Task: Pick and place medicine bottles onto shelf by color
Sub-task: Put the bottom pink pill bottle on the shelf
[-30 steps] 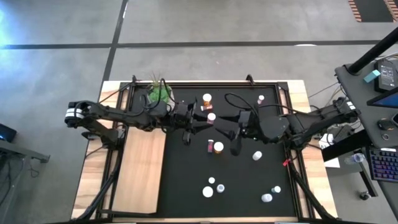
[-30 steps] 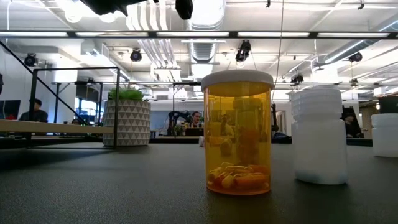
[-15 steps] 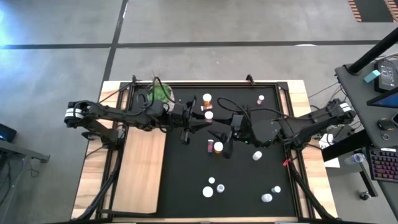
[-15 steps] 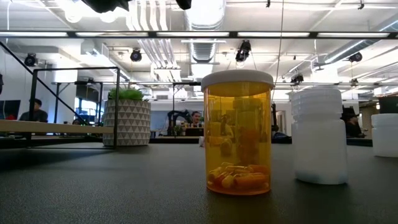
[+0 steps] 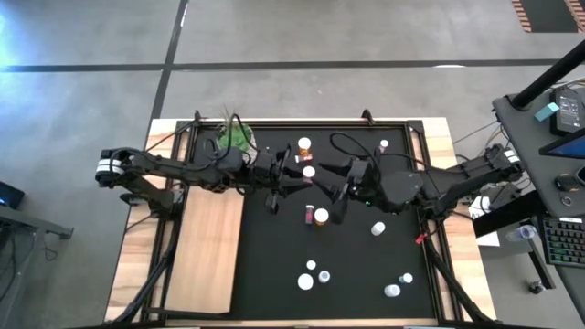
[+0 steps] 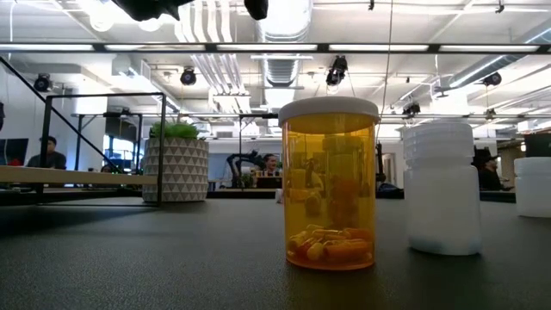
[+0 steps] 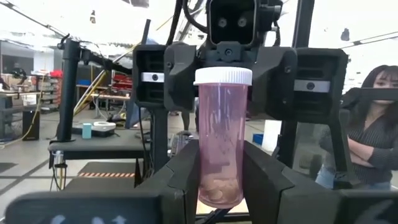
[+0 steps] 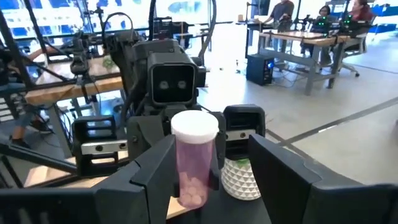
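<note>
A pink medicine bottle point(image 7: 222, 137) with a white cap stands upright in the air above the middle of the black mat point(image 5: 274, 274), and my left gripper point(image 5: 304, 174) is shut on it. My right gripper point(image 8: 208, 168) faces it from the table's right, open, with one finger on either side of the bottle point(image 8: 193, 158). A gap shows between the bottle and one finger point(image 8: 273, 171). Whether the other finger touches it, I cannot tell. The light-wood shelf point(image 5: 206, 247) is raised above the table on a black frame left of the mat. My left gripper pinches the lower half of the pink bottle's body point(image 7: 214, 183) between its two fingers. The fingers come nearly level from the table's left. The bottle stands upright, cap up, lifted clear of the mat.
Several more bottles stand or lie on the mat: an orange one point(image 5: 304, 144) at the far side, a pair point(image 5: 316, 216) under the grippers, white ones point(image 5: 311, 274) toward the near edge. A potted plant point(image 5: 236, 137) stands far left. The low view shows an orange bottle point(image 6: 330, 185) and a white one point(image 6: 442, 189) close up.
My right gripper has turned a little at the wrist and shifted slightly toward the table's far edge, beside the pink bottle. The bottle stays upright in my left gripper.
</note>
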{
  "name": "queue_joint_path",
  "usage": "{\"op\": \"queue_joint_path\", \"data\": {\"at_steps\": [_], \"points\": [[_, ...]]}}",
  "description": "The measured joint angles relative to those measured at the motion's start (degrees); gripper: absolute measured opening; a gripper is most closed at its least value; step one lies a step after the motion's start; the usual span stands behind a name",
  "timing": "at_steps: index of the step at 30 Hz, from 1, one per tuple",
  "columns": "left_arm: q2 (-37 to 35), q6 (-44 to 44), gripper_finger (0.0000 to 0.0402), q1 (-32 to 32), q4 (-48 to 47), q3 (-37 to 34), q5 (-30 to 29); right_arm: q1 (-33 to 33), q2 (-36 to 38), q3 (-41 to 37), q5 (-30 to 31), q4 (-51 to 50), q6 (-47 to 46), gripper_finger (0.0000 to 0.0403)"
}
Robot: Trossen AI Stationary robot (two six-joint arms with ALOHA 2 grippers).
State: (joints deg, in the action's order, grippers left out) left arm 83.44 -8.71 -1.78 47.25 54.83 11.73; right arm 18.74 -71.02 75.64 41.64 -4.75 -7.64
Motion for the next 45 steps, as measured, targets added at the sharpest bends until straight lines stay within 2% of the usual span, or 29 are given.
{"op": "queue_joint_path", "data": {"at_steps": [9, 28, 32, 41, 45], "points": [[-0.02, 0.84, 0.0077, 0.0, 1.22, 0.11, -0.02, 0.0, -2.3, -0.04, 0.06, -0.1, -2.29, 0.0189], [-0.07, 0.72, 0.0077, 0.02, 1.2, 0.22, -0.22, -0.02, -4.11, -0.07, 0.52, 6.95, 1.25, 0.0188], [-0.07, 0.65, 0.0077, 0.02, 1.37, 0.22, -0.2, -0.02, -4.14, -0.07, 0.52, 6.97, 1.1, 0.0167], [-0.07, 0.63, 0.0077, 0.02, 1.44, 0.33, -0.12, -0.02, -4.16, -0.07, 0.47, 7.0, 0.78, 0.0081], [-0.08, 0.41, 0.0077, 0.02, 1.44, 0.28, -0.16, -0.02, -4.11, -0.07, 0.52, 6.87, 0.81, 0.007]]}}
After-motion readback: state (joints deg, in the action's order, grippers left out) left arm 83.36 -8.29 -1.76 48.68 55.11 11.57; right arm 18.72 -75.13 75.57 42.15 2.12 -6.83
